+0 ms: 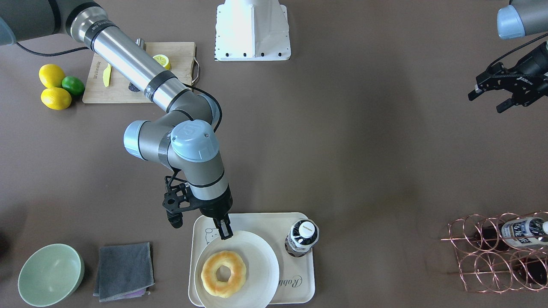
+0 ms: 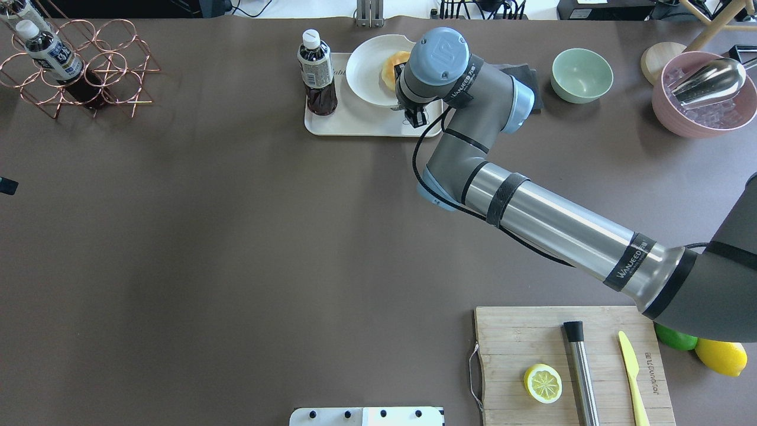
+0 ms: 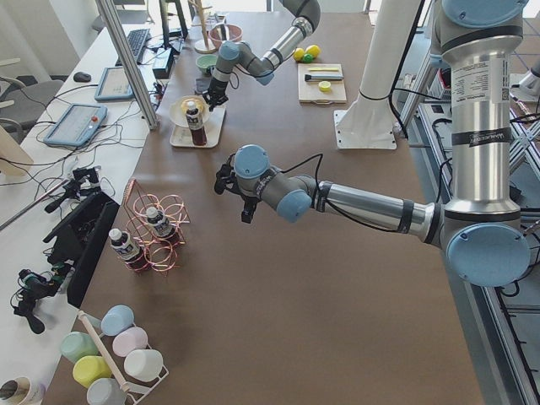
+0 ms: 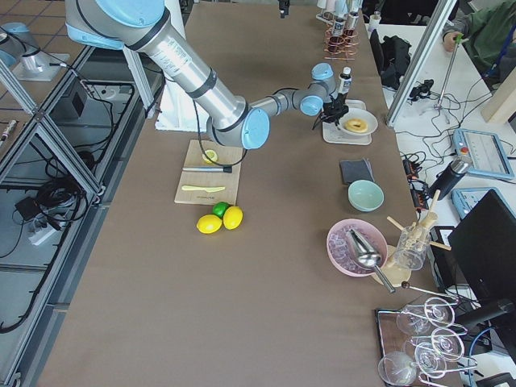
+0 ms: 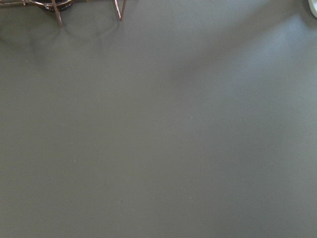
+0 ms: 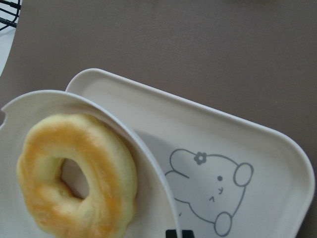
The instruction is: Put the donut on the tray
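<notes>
Table [image 1: 342, 149]: brown, everything sat on it.
Right arm [image 1: 128, 60]: reached across to the tray's end nearest the robot, wrist pointed down.
Tray [image 1: 257, 220]: cream, bear drawing at one corner, script at the other end.
Plate [image 1: 261, 256]: round, white, held by its rim just over the tray, partly over the bear, its far rim past the tray's edge.
Left gripper [image 1: 488, 100]: hovered over bare table, well apart from the tray, fingers spread wide, nothing between them.
Right gripper [image 1: 226, 229]: fingers narrow, tips at the plate's rim, which ran into the slit between them.
Donut [image 1: 237, 273]: golden ring, lay flat on the plate, so over the tray, apart from the fingers.
Bottle [image 1: 302, 237]: dark, white cap, upright on the tray beside the plate.
</notes>
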Robot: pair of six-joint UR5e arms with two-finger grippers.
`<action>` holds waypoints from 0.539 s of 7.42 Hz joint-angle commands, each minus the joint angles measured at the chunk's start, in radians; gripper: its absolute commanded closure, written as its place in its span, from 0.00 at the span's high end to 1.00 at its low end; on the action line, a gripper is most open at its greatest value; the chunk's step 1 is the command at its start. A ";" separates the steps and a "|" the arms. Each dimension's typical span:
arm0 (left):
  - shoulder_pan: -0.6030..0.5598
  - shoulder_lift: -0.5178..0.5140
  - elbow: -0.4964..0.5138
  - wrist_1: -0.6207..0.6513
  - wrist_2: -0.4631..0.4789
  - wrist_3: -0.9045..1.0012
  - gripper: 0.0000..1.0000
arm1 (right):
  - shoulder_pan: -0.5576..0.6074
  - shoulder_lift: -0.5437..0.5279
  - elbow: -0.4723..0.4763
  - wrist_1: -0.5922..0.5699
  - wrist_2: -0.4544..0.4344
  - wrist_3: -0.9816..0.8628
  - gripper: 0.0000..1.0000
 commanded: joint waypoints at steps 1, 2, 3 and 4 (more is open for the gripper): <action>0.000 0.000 0.002 0.001 0.000 0.001 0.98 | 0.001 -0.008 0.024 0.006 0.025 -0.214 1.00; -0.002 -0.001 0.005 0.001 0.000 0.001 0.98 | 0.024 -0.036 0.067 -0.008 0.075 -0.235 1.00; -0.022 -0.006 0.022 0.003 -0.001 0.014 0.98 | 0.056 -0.085 0.159 -0.081 0.145 -0.316 1.00; -0.058 -0.006 0.069 0.012 -0.006 0.109 0.98 | 0.084 -0.153 0.270 -0.169 0.195 -0.429 1.00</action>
